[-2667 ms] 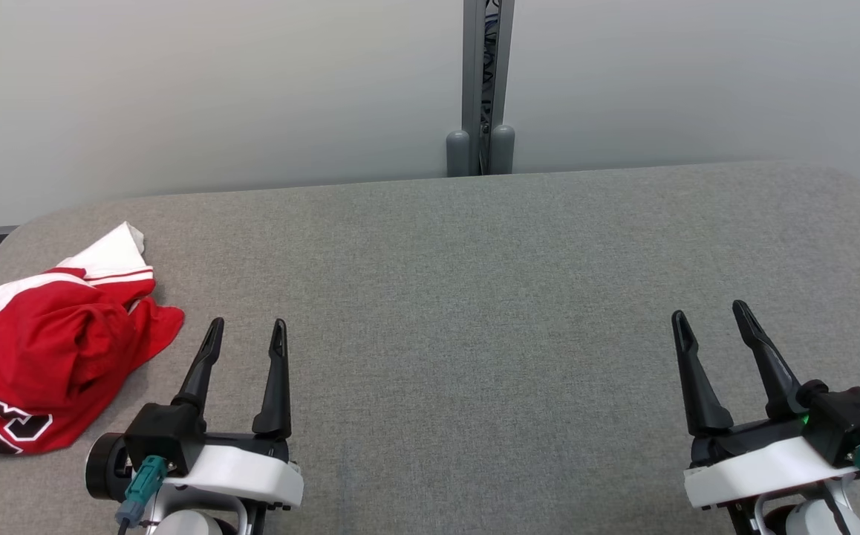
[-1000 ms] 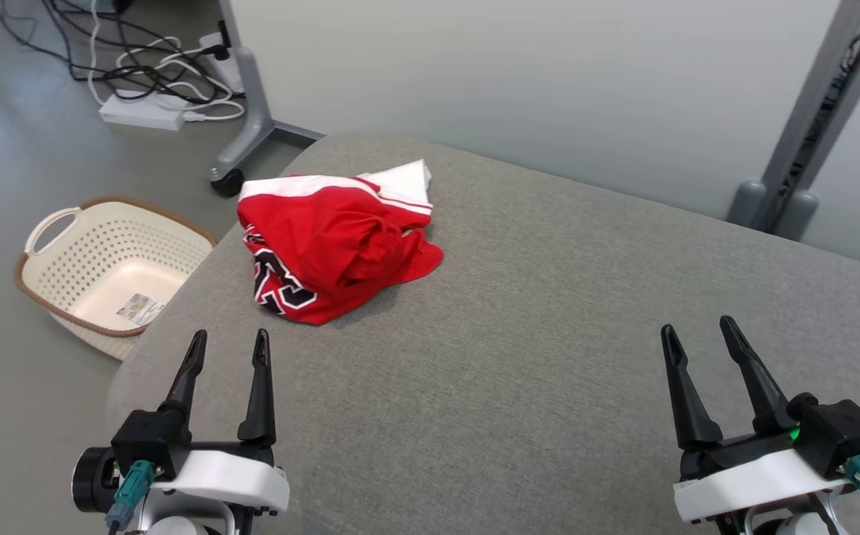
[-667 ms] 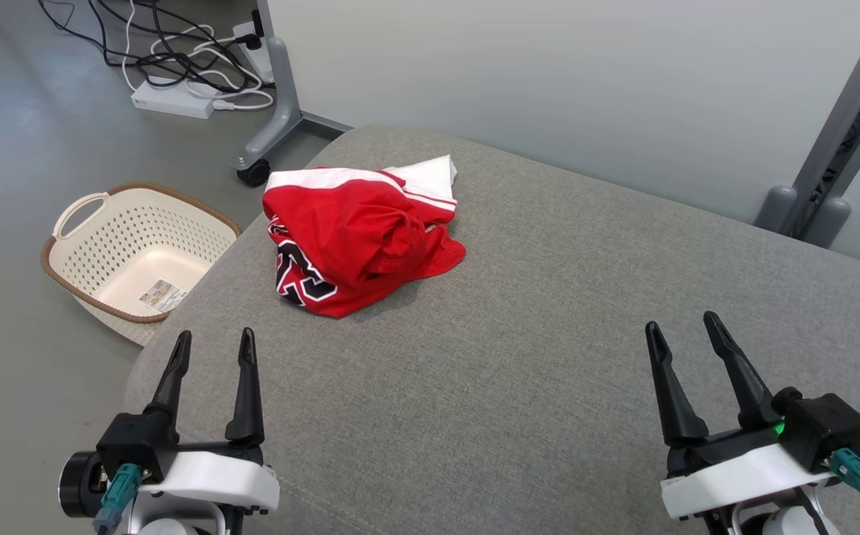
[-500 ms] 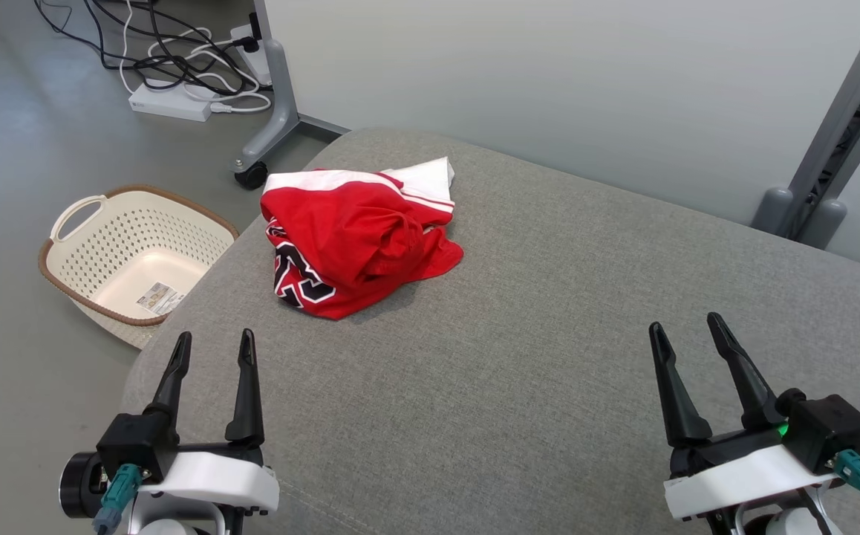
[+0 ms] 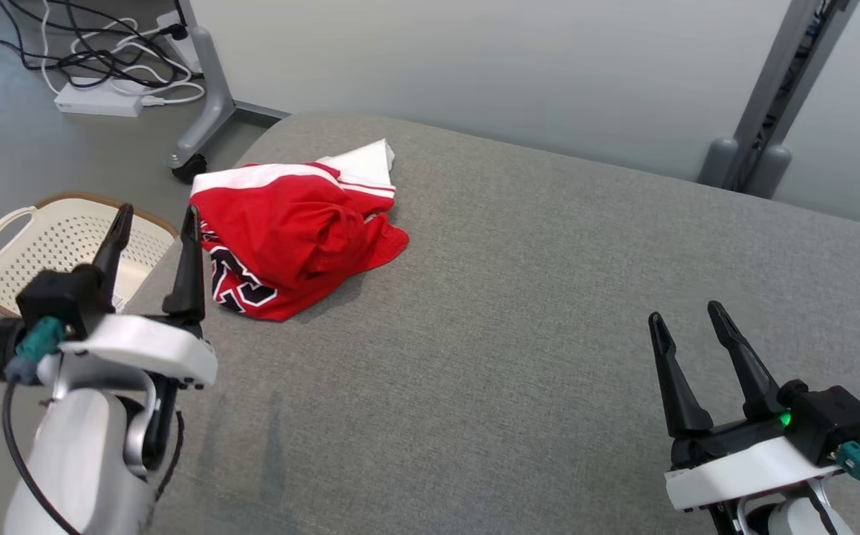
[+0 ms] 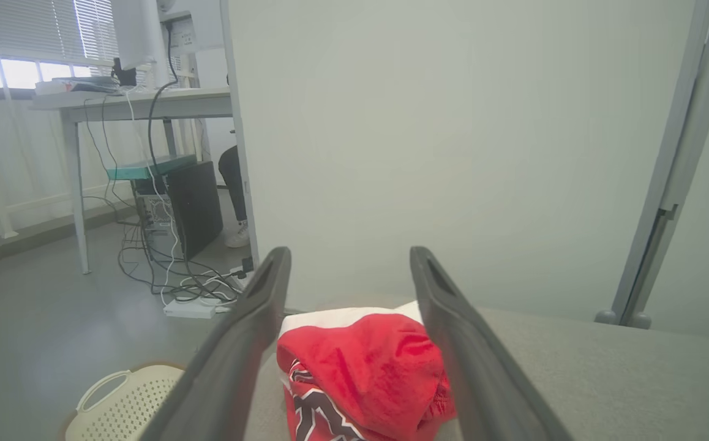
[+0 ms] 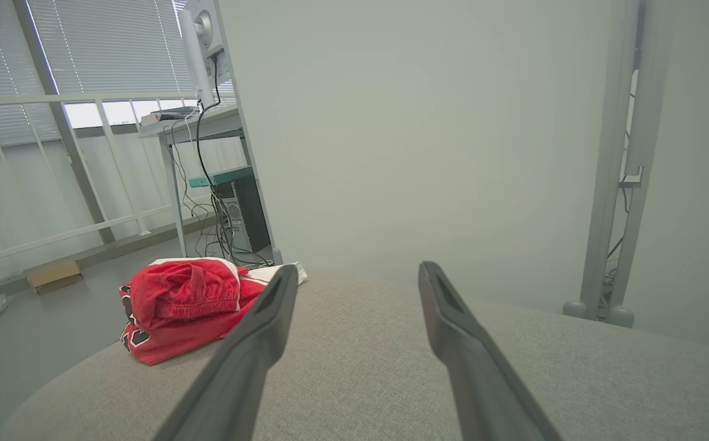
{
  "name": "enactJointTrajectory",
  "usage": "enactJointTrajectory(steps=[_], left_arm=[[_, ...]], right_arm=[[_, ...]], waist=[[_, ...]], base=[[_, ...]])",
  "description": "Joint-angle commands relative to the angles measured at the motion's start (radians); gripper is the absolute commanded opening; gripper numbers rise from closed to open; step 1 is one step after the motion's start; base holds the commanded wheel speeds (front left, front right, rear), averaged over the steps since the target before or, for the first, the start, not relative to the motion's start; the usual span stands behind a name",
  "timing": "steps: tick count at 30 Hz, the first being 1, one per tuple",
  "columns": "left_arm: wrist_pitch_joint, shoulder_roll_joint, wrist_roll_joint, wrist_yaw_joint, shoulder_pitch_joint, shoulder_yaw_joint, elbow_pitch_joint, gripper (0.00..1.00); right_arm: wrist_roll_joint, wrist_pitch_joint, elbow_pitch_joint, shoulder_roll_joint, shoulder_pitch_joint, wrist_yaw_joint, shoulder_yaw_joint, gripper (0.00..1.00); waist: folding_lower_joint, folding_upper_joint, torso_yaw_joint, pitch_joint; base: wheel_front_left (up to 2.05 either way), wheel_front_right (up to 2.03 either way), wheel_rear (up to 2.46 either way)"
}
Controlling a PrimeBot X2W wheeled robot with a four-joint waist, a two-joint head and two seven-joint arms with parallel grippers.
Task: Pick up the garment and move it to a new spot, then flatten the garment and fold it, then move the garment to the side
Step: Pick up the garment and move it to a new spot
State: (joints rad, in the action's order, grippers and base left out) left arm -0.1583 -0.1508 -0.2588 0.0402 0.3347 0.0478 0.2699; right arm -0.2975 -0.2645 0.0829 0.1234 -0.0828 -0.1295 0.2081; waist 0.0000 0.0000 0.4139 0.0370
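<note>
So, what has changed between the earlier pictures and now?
The left end effector has lifted and advanced toward the garment, open, holding nothing. The head camera also shifted. The right end effector stayed low and open; the garment stayed crumpled on the table.

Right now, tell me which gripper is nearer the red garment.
Left. The left gripper hovers open beside the red garment, not touching; the right gripper is open far off over the right of the grey surface.

Basket (image 5: 47, 236) partly behind left hand (image 5: 160, 210)

Garment (image 5: 292, 230) on table (image 5: 534, 312) far-left; basket (image 5: 44, 238) left.
</note>
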Motion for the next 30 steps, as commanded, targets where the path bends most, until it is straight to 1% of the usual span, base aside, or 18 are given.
enactJointTrajectory(steps=[1, 5, 8, 10, 11, 15, 16, 18, 20, 21, 23, 25, 26, 28, 30], left_arm=[[0.015, -0.014, -0.007, 0.009, 0.024, -0.003, 0.015, 1.00], [0.099, -0.046, -0.065, 0.042, 0.146, -0.023, 0.099, 1.00], [0.145, -0.086, -0.099, 0.063, 0.226, -0.027, 0.185, 1.00], [0.178, -0.092, -0.146, 0.076, 0.275, -0.035, 0.246, 1.00], [0.196, -0.105, -0.158, 0.079, 0.298, -0.034, 0.276, 1.00], [0.258, -0.147, -0.216, 0.089, 0.368, -0.023, 0.398, 1.00], [0.272, -0.145, -0.244, 0.090, 0.385, -0.026, 0.428, 1.00], [0.299, -0.164, -0.257, 0.091, 0.415, -0.011, 0.483, 1.00], [0.339, -0.164, -0.307, 0.091, 0.438, 0.002, 0.529, 1.00], [0.380, -0.180, -0.337, 0.091, 0.458, 0.025, 0.563, 1.00], [0.424, -0.188, -0.378, 0.091, 0.470, 0.040, 0.594, 1.00], [0.461, -0.211, -0.385, 0.091, 0.480, 0.072, 0.619, 1.00], [0.461, -0.211, -0.385, 0.091, 0.480, 0.072, 0.619, 1.00], [0.475, -0.230, -0.398, 0.091, 0.493, 0.084, 0.648, 1.00], [0.500, -0.227, -0.423, 0.091, 0.503, 0.090, 0.671, 1.00]], right_arm=[[0.004, -0.001, -0.002, 0.005, -0.016, -0.002, 0.002, 1.00], [0.005, -0.001, -0.008, 0.012, -0.039, -0.002, 0.008, 1.00], [0.003, -0.001, -0.008, 0.014, -0.059, -0.002, 0.016, 1.00], [0.000, -0.001, -0.005, 0.015, -0.070, -0.002, 0.017, 1.00], [-0.001, -0.001, -0.004, 0.016, -0.075, -0.002, 0.018, 1.00], [-0.002, -0.001, -0.003, 0.018, -0.094, -0.002, 0.023, 1.00], [-0.003, -0.001, -0.003, 0.019, -0.097, -0.002, 0.023, 1.00], [-0.004, -0.001, -0.001, 0.022, -0.101, -0.002, 0.027, 1.00], [-0.006, -0.001, 0.000, 0.023, -0.112, -0.002, 0.033, 1.00], [-0.006, -0.001, -0.001, 0.024, -0.121, -0.002, 0.038, 1.00], [-0.006, -0.001, -0.001, 0.025, -0.124, -0.002, 0.041, 1.00], [-0.007, -0.001, -0.002, 0.027, -0.133, -0.002, 0.041, 1.00], [-0.007, -0.001, -0.002, 0.027, -0.133, -0.002, 0.041, 1.00], [-0.008, -0.001, -0.005, 0.026, -0.137, -0.002, 0.039, 1.00], [-0.007, -0.001, -0.006, 0.025, -0.137, -0.002, 0.040, 1.00]], waist=[[0.0000, 0.0000, -0.025, 0.024], [0.0000, 0.0000, -0.063, 0.062], [0.0000, 0.0000, -0.096, 0.092], [0.0000, 0.0000, -0.117, 0.108], [0.0000, 0.0000, -0.128, 0.115], [0.0000, 0.0000, -0.166, 0.138], [0.0000, 0.0000, -0.175, 0.143], [0.0000, 0.0000, -0.191, 0.153], [0.0000, 0.0000, -0.207, 0.161], [0.0000, 0.0000, -0.223, 0.171], [0.0000, 0.0000, -0.238, 0.182], [0.0000, 0.0000, -0.251, 0.193], [0.0000, 0.0000, -0.251, 0.193], [0.0000, 0.0000, -0.262, 0.203], [0.0000, 0.0000, -0.271, 0.212]], base=[[0.00, 0.00, 0.00], [0.00, 0.00, 0.00], [0.00, 0.00, 0.00], [0.00, 0.00, 0.00], [0.00, 0.00, 0.00], [0.00, 0.00, 0.00], [0.00, 0.00, 0.00], [0.00, 0.00, 0.00], [0.00, 0.00, 0.00], [0.00, 0.00, 0.00], [0.00, 0.00, 0.00], [0.00, 0.00, 0.00], [0.00, 0.00, 0.00], [0.00, 0.00, 0.00], [0.00, 0.00, 0.00]])
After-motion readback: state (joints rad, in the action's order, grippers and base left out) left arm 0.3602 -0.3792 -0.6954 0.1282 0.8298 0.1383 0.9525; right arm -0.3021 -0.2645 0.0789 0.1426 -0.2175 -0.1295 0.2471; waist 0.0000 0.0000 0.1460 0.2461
